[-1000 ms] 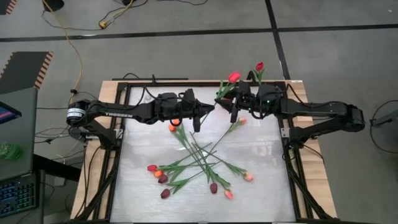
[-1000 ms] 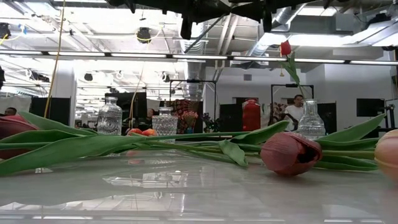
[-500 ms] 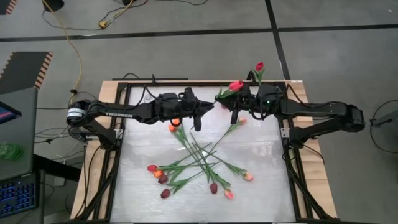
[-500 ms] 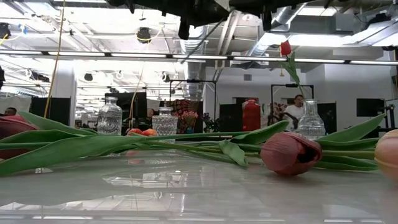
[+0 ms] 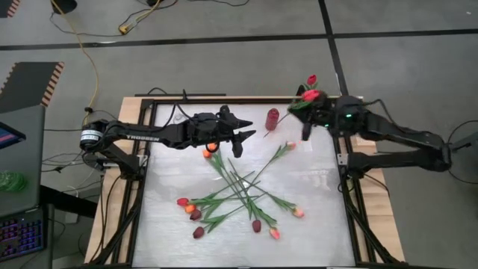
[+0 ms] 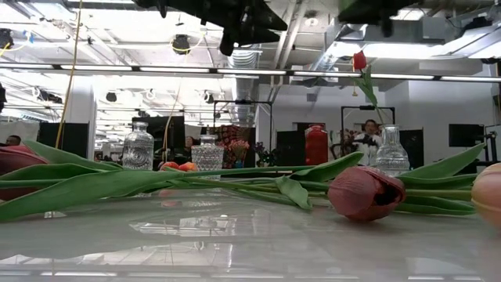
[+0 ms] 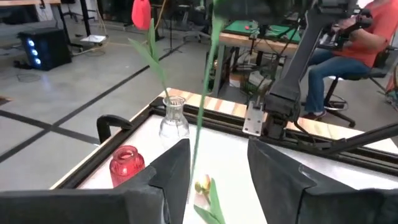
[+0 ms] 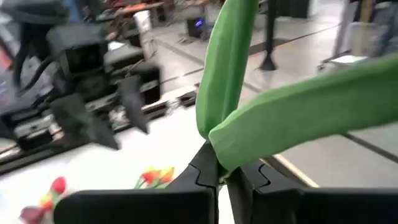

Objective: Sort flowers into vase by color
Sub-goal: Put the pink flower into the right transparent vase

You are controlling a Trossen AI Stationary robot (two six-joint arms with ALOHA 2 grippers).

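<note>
A red-headed tulip [image 5: 311, 96] hangs above the table's far right, with my right gripper [image 5: 305, 121] shut on its greenery. Its thin stem [image 7: 200, 118] slants down and ends past the tips of the open fingers of my left gripper [image 5: 240, 140], which hovers above the table's far middle. A red vase [image 5: 272, 118] stands between the two grippers. A clear vase [image 7: 173, 118] at the far right edge holds one red tulip [image 5: 311, 80] by its stem. Several more flowers [image 5: 235, 190] lie crossed on the white table top. My left gripper has nothing between its open fingers; the stem is beyond their tips. My right gripper pinches the tulip's stem and leaf base [image 8: 219, 158] between its two shut fingers [image 8: 202, 171]. The leaves rise past the fingers, and the flower is lifted clear of the table.
Two more clear vases [image 6: 138, 149] [image 6: 207, 153] stand along the far edge at the left. Orange heads [image 5: 208, 152] lie under my left arm. A black frame [image 5: 347, 194] borders the table. A seated person [image 7: 357, 43] is beyond the table.
My right gripper has shut on the red-headed tulip and carried it toward the table's right edge, uncovering the red vase. My left gripper has opened and stayed in place.
</note>
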